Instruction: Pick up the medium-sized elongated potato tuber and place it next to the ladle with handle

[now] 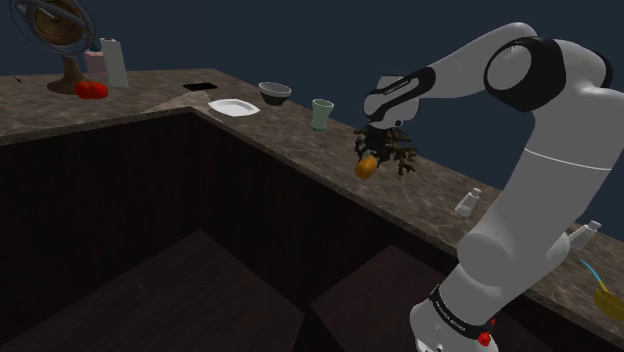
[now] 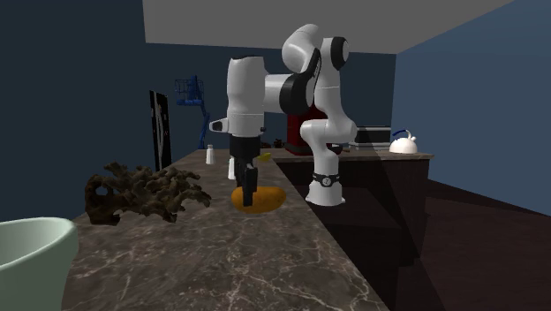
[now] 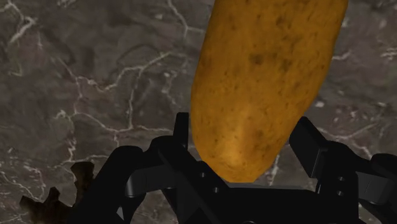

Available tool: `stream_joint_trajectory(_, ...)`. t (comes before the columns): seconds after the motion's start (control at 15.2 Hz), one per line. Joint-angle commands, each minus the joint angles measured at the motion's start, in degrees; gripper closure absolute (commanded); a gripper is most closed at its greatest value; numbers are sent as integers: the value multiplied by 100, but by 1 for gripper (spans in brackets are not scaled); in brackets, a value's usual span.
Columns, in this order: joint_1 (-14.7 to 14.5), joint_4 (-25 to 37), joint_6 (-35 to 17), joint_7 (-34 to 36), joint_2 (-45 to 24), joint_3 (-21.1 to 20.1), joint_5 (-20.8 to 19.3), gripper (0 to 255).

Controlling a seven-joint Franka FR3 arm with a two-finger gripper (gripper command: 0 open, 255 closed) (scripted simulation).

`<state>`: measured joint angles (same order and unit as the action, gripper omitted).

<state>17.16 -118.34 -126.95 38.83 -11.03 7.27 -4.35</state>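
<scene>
Running out past the edge of the wrist view, the orange-brown potato [image 3: 267, 83] shows its near end and little more, so its full length cannot be read there. The two black fingers [image 3: 182, 133] are clamped on that near end, one on each flank, with the marbled tabletop [image 3: 83, 76] behind. In the second exterior view the gripper [image 2: 248, 196] stands in front of the potato and covers part of its left end. Whether the tuber's underside touches the stone or hangs just clear of it is hard to make out. In the shoulder view the potato sits at the tabletop's front edge, at 7 o'clock of the gripper. A dark gnarled lump [image 1: 402, 152], like driftwood, lies just beside it at 2 o'clock, its outline vague in the dim light. The ladle [image 1: 606, 296], a yellow scoop with a thin blue handle, is cut off by that view's border at 4 o'clock of the potato, well apart from it, beyond a small white shaker [image 1: 467, 203]. The white arm [image 1: 520, 200] rises from 5 o'clock, bends at a high elbow and reaches toward 9 o'clock, its wrist turned down at the tabletop. A pale green cup [image 1: 321, 113], a dark bowl [image 1: 274, 94] and a white plate [image 1: 234, 106] line the tabletop toward 10 o'clock of the gripper.
</scene>
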Motion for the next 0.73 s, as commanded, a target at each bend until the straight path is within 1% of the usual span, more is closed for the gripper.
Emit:
stream_joint_trajectory(0.0,-3,48,106,-4,56,-1,-2,255)
stream_joint_trajectory(0.66,-18,401,815,-32,413,0,-19,255)
